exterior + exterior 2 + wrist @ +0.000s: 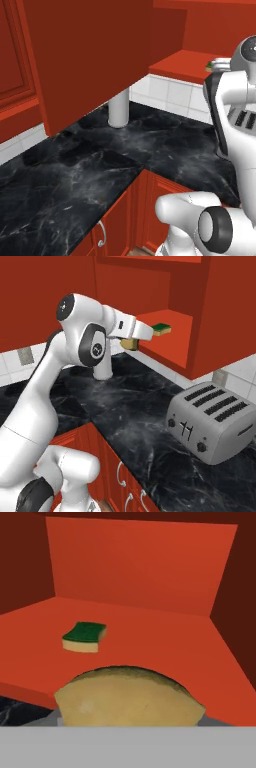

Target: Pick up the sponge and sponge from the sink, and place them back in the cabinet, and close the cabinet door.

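The tan sponge (127, 697) is held in the gripper (131, 344), whose fingers are closed on it, just in front of the open cabinet (210, 311). In the hand view you see this sponge very near the camera, a rounded tan-yellow shape at the bottom, right before the front edge of the red shelf (165, 657). In the right base view it shows as a small tan block under the white hand, beside the front left corner of the shelf and above the counter (135, 406).

The green-topped sponge (85, 636) already lies flat on the shelf, with its dark green face up and a pale yellow side towards you. It sits on the left part of the shelf, well apart from the back wall. In the right base view you find it near the front edge of the shelf, just beyond the hand. In the left base view only a small green bit of it is visible behind the arm.

The cabinet door (85, 60) stands open and covers much of the left base view. On the black marbled counter, a silver toaster (212, 423) stands to the right below the cabinet, and a white cylinder (119, 107) stands near the tiled wall.
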